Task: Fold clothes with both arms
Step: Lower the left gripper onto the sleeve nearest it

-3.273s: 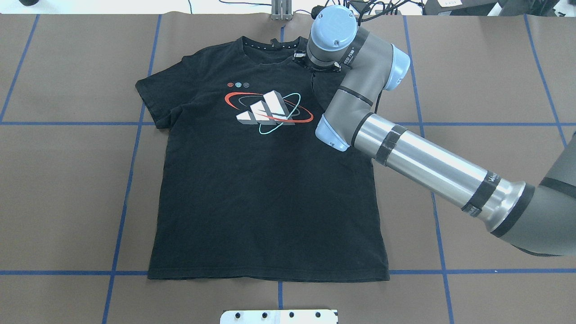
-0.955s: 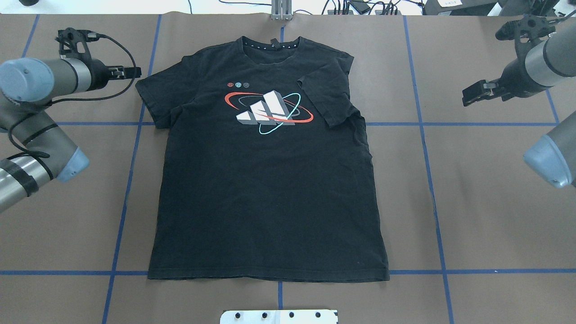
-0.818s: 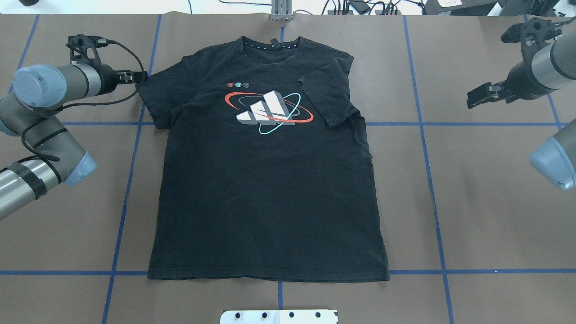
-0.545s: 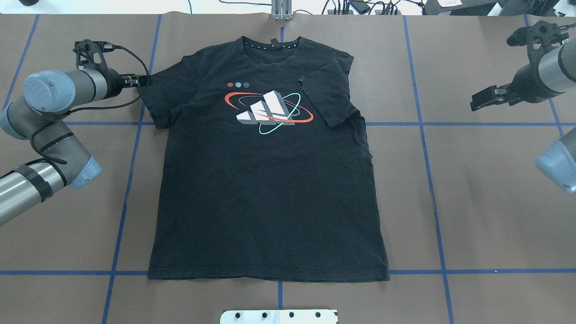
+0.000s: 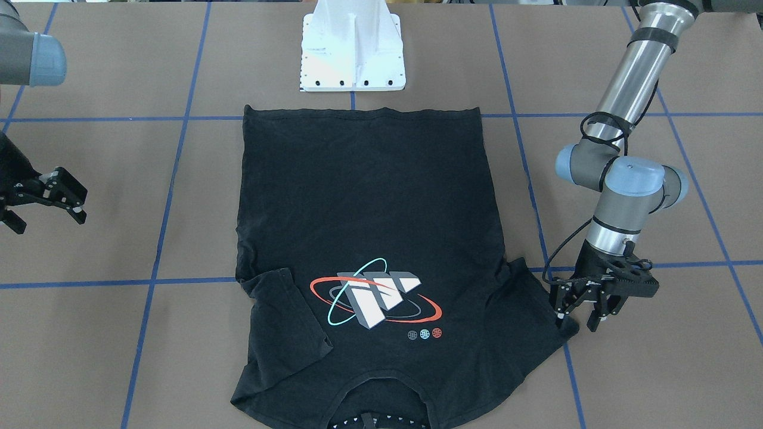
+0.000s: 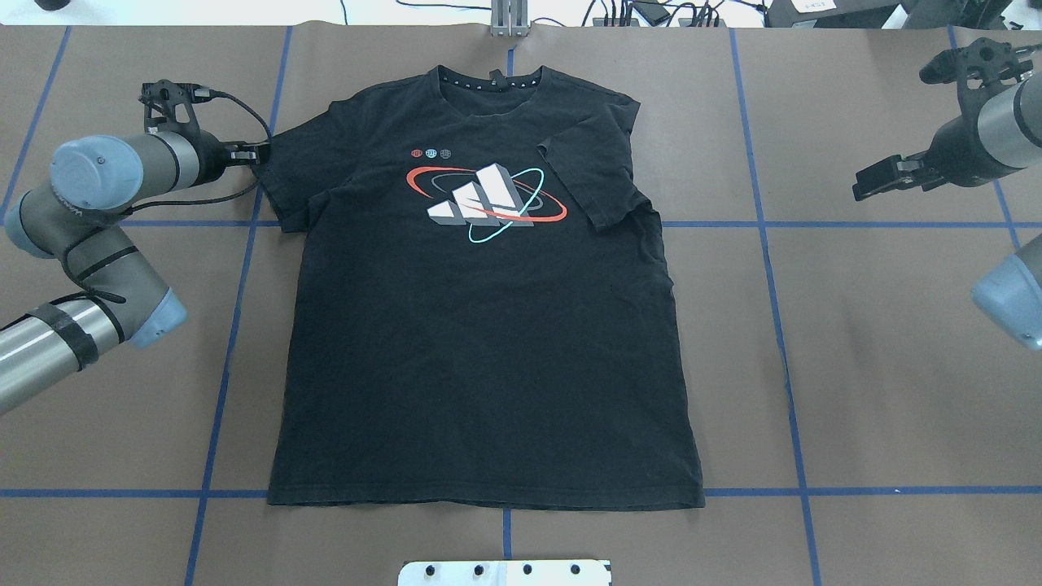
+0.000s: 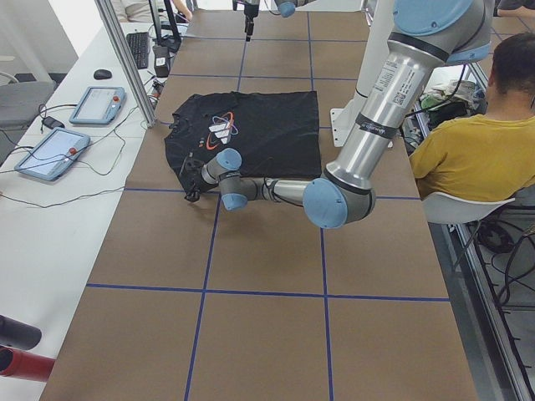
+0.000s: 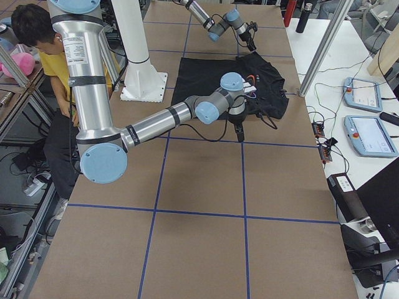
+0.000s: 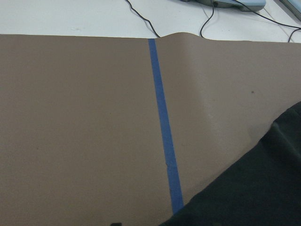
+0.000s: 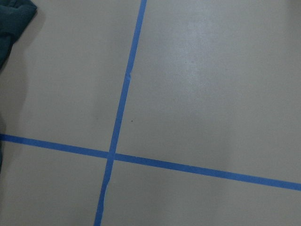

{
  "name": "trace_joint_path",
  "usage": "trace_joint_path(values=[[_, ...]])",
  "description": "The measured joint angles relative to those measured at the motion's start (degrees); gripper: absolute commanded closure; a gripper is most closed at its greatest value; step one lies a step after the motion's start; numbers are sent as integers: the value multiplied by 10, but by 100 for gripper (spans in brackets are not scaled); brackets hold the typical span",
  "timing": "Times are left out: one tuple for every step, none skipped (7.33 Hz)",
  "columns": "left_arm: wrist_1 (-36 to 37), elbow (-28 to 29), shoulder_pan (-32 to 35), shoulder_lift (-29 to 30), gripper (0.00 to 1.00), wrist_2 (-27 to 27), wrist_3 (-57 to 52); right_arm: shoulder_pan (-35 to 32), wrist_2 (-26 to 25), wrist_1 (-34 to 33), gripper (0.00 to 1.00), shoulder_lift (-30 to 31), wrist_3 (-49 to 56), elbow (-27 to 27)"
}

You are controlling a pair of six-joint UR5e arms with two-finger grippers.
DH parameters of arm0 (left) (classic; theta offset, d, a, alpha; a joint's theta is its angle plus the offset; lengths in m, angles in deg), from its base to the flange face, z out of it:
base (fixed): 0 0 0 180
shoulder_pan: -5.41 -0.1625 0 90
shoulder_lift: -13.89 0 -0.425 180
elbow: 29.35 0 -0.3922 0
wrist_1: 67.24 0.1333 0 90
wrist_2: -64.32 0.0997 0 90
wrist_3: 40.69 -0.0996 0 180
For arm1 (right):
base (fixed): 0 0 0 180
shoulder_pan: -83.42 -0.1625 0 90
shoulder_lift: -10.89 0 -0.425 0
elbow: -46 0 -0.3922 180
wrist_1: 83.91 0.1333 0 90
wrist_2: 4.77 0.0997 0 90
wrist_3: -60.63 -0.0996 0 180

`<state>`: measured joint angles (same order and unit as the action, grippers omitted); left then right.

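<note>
The black T-shirt [image 6: 488, 350] lies flat and logo-up on the brown table [image 6: 855, 366] (the sleeve on the robot's right is folded in over the chest). The left gripper [image 5: 579, 314] sits at the tip of the shirt's other sleeve, fingers spread. The right gripper [image 6: 867, 181] hangs well clear of the shirt, fingers also apart.

1. The table [image 6: 879, 391] wears a brown cover, marked into large squares by blue tape lines [image 6: 773, 268].
2. A black T-shirt [image 6: 480, 350] lies flat at centre frame, logo up, collar toward the top edge; the sleeve [image 6: 590, 179] on the frame's right is folded onto the chest.
3. A white mounting base [image 5: 353, 47] stands just beyond the hem.
</note>
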<state>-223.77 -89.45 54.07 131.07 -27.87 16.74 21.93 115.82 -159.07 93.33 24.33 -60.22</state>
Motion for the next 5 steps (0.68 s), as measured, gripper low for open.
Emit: trace_joint_path(values=[[0,0,0,-1,37,0,0,0,0,0,0,0,0,0],[0,1,-1,-1,40,1,-1,0,0,0,0,0,0,0],[0,1,-1,0,41,1,-4,0,0,0,0,0,0,0],[1,2,-1,1,41,1,-11,0,0,0,0,0,0,0],[1,5,-1,1,41,0,-16,0,0,0,0,0,0,0]])
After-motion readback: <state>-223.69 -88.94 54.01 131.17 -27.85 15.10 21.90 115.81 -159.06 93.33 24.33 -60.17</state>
